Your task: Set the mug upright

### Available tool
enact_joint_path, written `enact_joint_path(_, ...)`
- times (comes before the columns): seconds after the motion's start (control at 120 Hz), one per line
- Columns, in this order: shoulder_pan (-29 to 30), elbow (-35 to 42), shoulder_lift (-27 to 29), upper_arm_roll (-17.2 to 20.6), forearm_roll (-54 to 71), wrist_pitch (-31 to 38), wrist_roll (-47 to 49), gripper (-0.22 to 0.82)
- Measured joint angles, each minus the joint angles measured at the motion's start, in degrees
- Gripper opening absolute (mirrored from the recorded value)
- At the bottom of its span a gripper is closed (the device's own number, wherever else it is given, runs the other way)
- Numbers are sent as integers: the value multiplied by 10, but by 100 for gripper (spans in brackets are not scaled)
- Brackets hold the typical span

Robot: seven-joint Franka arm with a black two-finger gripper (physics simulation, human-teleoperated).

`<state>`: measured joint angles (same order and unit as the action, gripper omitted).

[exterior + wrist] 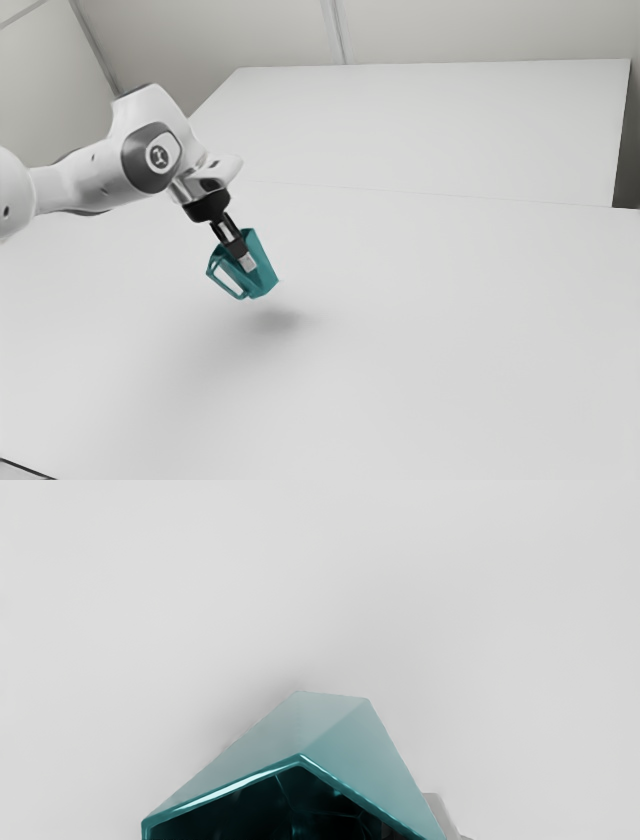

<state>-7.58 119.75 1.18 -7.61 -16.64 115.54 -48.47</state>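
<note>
Presently, the mug (pixel 262 279) is in the gripper (pixel 246 262), and the gripper is closed on its wall. One finger (pixel 441 814) lies along the outer side of this wall; the other, as I judge, is on the inner side. The mug hangs just under the hand, and it does not touch the table (pixel 430 340): its shadow (pixel 276 319) falls on the surface lower down, apart from the base.

About the progress, I would say the task is on its way but not complete. What is done: the mug is held, it is in the air, and its mouth looks back toward the hand, with the base pointing away from the gripper and downward. What is left: the mug is tilted, in line with the slanting fingers, so it seems necessary to turn the gripper until the base is flat, then to lower it to the table below, and finally to open the fingers, so that the mug stands alone.

As for the count, I find one mug, with one handle (pixel 223 287) at the side of the gripper toward the exterior view's left. There is one arm (pixel 108 182), one gripper with two fingers, and one table under them.
</note>
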Motion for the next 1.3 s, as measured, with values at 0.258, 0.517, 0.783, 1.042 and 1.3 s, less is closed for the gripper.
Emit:
enact_joint_path(0.258, 24, -9, 1, -1, 109, -11, 58, -17)
enact_joint_path(0.517, 24, 24, 29, 5, 176, 10, 121, -18)
enact_joint_path(0.783, 15, 76, 56, 10, 218, 49, 179, -18)
enact_joint_path(1.042, 15, 113, 60, 17, 254, 88, 230, -18)
enact_joint_path(1.3, 15, 131, 50, 18, 276, 120, 276, -18)
